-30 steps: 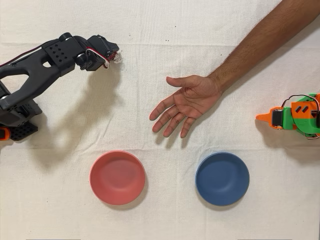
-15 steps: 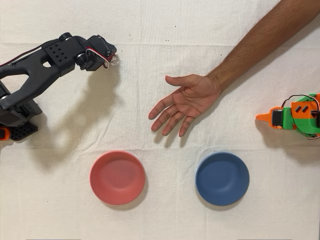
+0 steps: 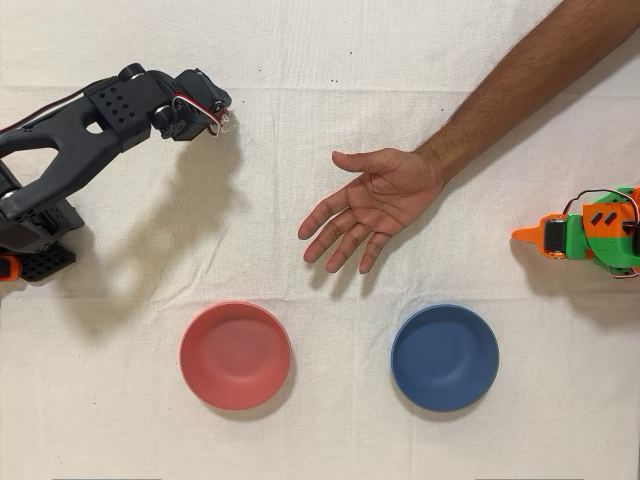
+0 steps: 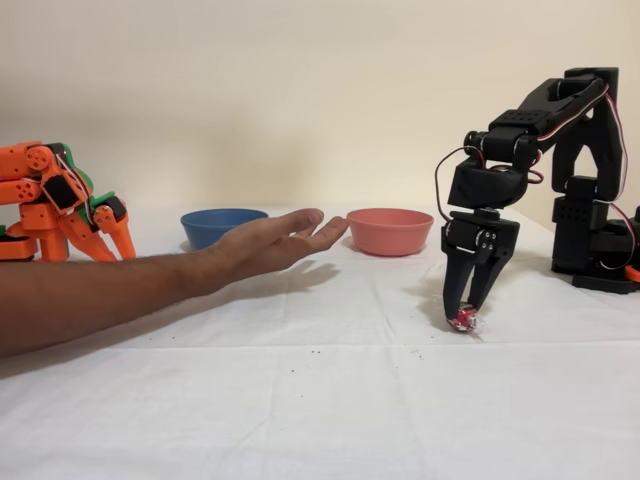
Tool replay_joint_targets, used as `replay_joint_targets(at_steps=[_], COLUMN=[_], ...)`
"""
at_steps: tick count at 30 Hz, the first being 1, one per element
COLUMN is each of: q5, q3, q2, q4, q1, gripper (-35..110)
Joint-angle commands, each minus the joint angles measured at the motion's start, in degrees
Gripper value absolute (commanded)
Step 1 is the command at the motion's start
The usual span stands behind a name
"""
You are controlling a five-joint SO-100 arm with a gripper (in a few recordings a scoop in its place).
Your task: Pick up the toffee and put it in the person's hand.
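While the toffee (image 4: 463, 321) sits pinched between the tips of the black arm's hand (image 4: 465, 316), right at the cloth of the bench (image 4: 330, 400), the step in hand looks like the lift out of the grasp. In the fixed view the two fingers point straight down and close on the red sweet; whether it has left the cloth yet I cannot tell. In the overhead view a bit of its clear wrapper (image 3: 231, 121) shows at the hand's tip (image 3: 222, 117), at upper left.

The person's hand (image 3: 372, 203) waits palm up, fingers spread, held above the cloth near the middle, well apart from the toffee. The red bowl (image 3: 235, 355) and blue bowl (image 3: 444, 357) lie off the direct line to it.

To do this well, I would raise the sweet straight up first, high enough to clear the fingertips of the open palm, keeping the grip firm since the shiny wrapper may slip. Then swing across level, stop over the middle of the palm rather than the fingers, lower close, and only then release.

The orange arm (image 3: 590, 232) stands idle.
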Motion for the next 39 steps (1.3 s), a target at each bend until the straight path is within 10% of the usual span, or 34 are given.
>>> replay_joint_targets(at_steps=[1,39], q5=[0.0,-13.54], q3=[-4.04,-18.54], q2=[4.22,23.55], q4=[0.7,6.86], q1=[0.18,16.17], gripper=[11,11])
